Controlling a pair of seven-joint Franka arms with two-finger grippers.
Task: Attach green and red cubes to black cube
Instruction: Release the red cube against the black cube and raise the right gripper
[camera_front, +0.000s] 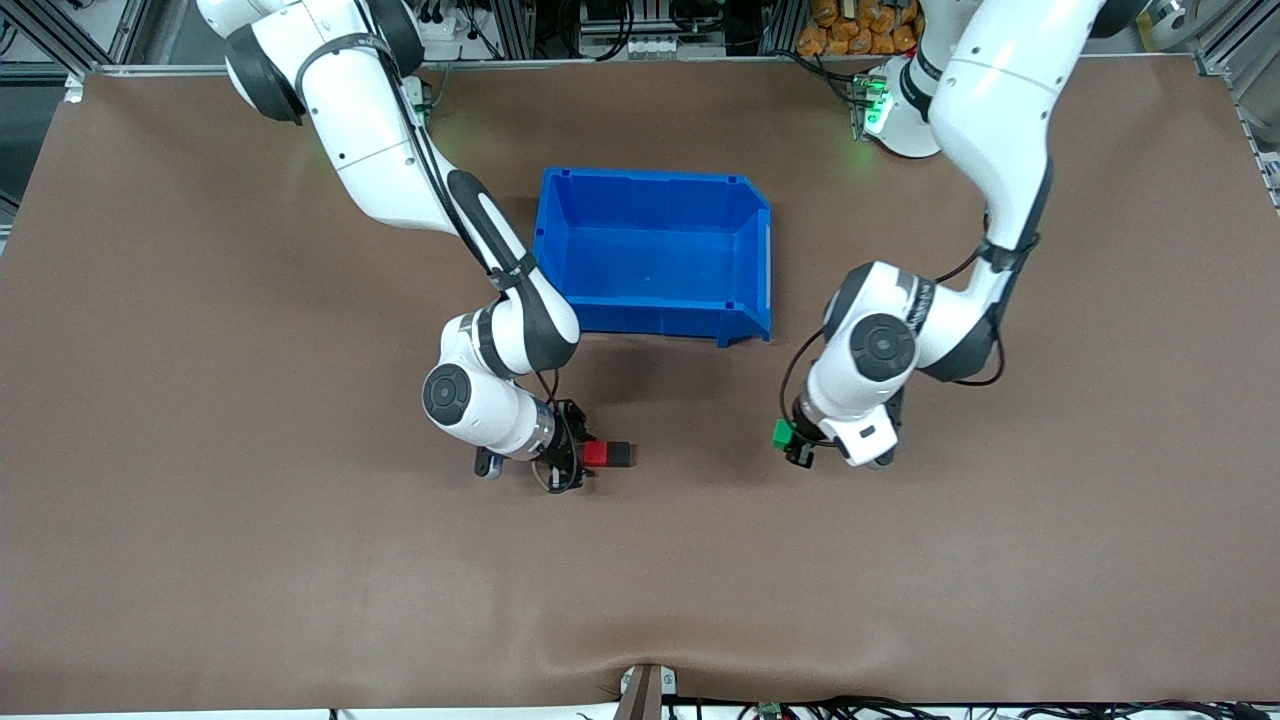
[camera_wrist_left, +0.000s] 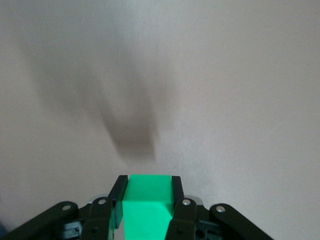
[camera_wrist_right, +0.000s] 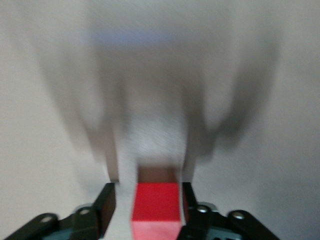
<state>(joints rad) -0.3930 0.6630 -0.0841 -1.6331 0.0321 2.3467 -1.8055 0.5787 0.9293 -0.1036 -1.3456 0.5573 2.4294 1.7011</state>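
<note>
The red cube (camera_front: 597, 454) lies joined to the black cube (camera_front: 622, 454) on the table, nearer the front camera than the blue bin. My right gripper (camera_front: 578, 458) is open around the red cube (camera_wrist_right: 156, 202). One finger touches it and the other stands apart with a gap. A dark face (camera_wrist_right: 157, 174) shows at the red cube's end away from the wrist. My left gripper (camera_front: 792, 440) is shut on the green cube (camera_front: 782, 434) and holds it above the table toward the left arm's end. In the left wrist view the green cube (camera_wrist_left: 148, 200) fills the gap between the fingers of that gripper (camera_wrist_left: 148, 180).
The blue bin (camera_front: 655, 180) stands open and empty mid-table, between the two arms and farther from the front camera than both grippers. Bare brown table lies between the two grippers and all round them.
</note>
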